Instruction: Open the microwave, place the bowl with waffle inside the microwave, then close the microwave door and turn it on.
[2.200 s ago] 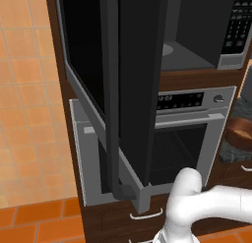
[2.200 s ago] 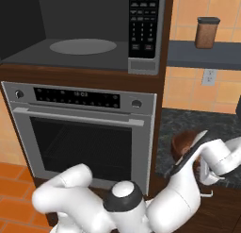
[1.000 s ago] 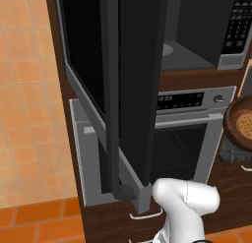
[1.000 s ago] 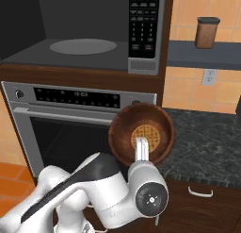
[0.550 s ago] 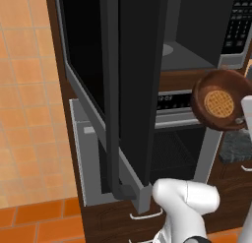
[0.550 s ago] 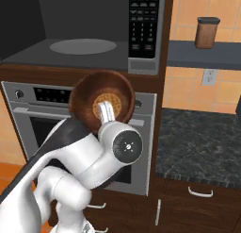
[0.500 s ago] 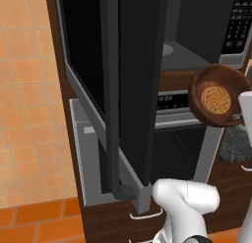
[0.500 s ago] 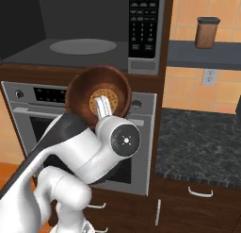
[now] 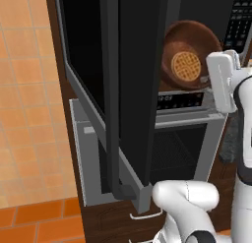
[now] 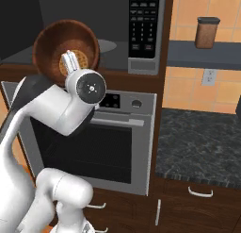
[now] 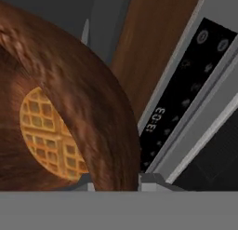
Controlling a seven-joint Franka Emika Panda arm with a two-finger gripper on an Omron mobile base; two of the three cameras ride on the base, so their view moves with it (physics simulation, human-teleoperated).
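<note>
The gripper is pinched shut on the rim of the bowl with waffle & holds it up in the air, just in front of the microwave hole, above the oven. The microwave door is swung wide open on the left. The bowl is tipped a lot, so the waffle may slide out. The bowl's far edge may also bump the microwave's bottom lip if it goes in too low. A thin rim grip could slip w/ a bump.
</note>
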